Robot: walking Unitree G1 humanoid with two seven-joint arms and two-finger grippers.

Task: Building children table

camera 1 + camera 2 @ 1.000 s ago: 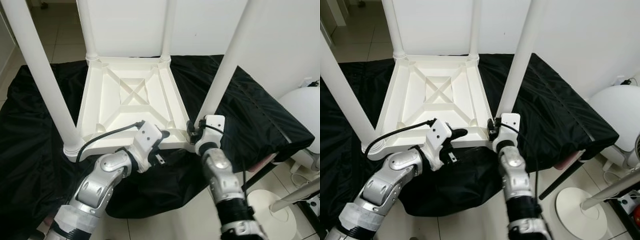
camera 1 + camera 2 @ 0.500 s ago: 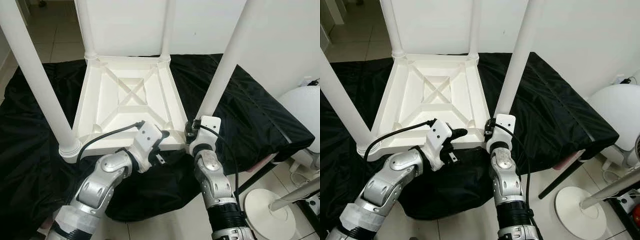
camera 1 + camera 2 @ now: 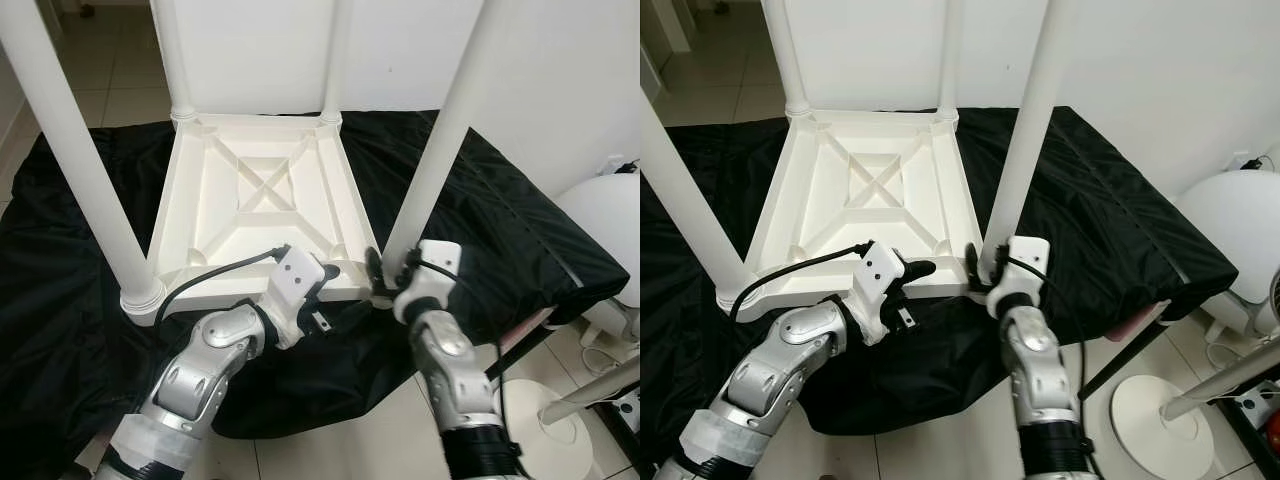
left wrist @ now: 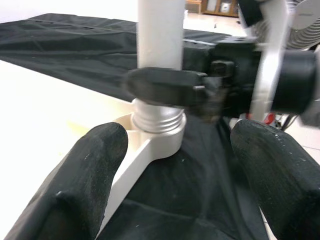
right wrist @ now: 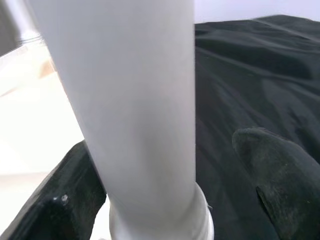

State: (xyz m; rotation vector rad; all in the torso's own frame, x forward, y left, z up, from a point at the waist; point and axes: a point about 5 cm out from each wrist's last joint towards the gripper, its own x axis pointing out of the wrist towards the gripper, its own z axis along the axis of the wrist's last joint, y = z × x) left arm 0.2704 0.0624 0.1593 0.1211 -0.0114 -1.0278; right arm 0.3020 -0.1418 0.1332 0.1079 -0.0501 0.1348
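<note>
A white plastic children's table [image 3: 250, 190] lies upside down on a black cloth, its four legs pointing up. My right gripper [image 3: 390, 275] stands open around the base of the near right leg [image 3: 440, 140]. In the right wrist view the leg [image 5: 135, 100] rises between the fingers [image 5: 65, 200]; one is beside it and the other stands apart. My left gripper [image 3: 328, 290] is open at the table's near edge, just left of that corner. Its wrist view shows the leg's threaded collar [image 4: 157, 122] seated in the corner socket.
The black cloth [image 3: 500, 220] covers a low platform ending near my arms, with tiled floor below. The near left leg [image 3: 80, 170] and both far legs [image 3: 172, 60] stand tall. A white round appliance [image 3: 610, 230] and a round stand base [image 3: 540, 420] sit at the right.
My right wrist has swung a little to the right and turned about the base of the near right leg. The left arm has stayed where it was.
</note>
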